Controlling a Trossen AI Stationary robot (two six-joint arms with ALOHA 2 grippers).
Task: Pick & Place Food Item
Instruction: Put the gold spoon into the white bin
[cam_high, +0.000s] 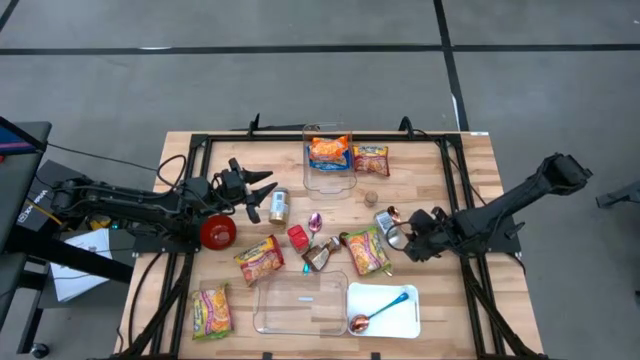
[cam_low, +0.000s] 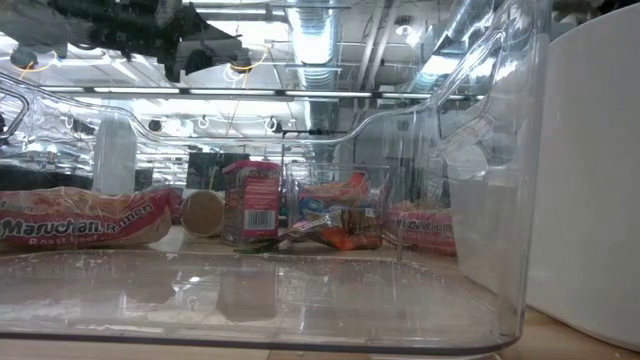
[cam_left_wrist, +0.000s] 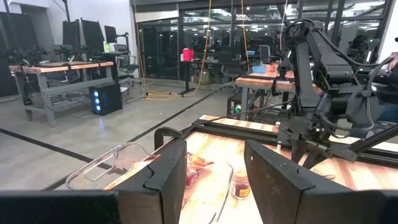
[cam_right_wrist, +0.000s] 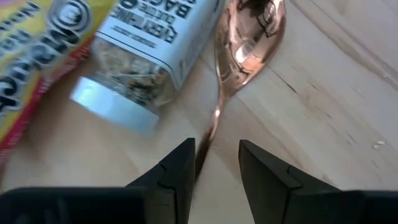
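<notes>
My right gripper (cam_high: 412, 240) points steeply down, open, low over the table right of centre. In the right wrist view, a copper spoon's (cam_right_wrist: 249, 37) thin handle runs between the fingers of my right gripper (cam_right_wrist: 216, 168). Beside the spoon a spice jar (cam_right_wrist: 149, 56) with a white cap lies on its side, next to a yellow ramen packet (cam_right_wrist: 25, 56). My left gripper (cam_high: 262, 192) waits level and open above the left half, near a tin can (cam_high: 278, 205). My right gripper stands over the copper spoon's handle (cam_right_wrist: 208, 140), which passes close along the inner side of one finger (cam_right_wrist: 180, 168). I cannot tell whether finger and handle touch. The spoon lies flat on the table, and the fingers point along its handle.
A clear bin (cam_high: 345, 185) at the far centre holds an orange packet. A second clear bin (cam_high: 300, 305) and a white tray (cam_high: 385, 310) with a spoon sit at the near edge. More ramen packets (cam_high: 260, 258), a red box (cam_high: 297, 236) and a red bowl (cam_high: 218, 232) lie about.
</notes>
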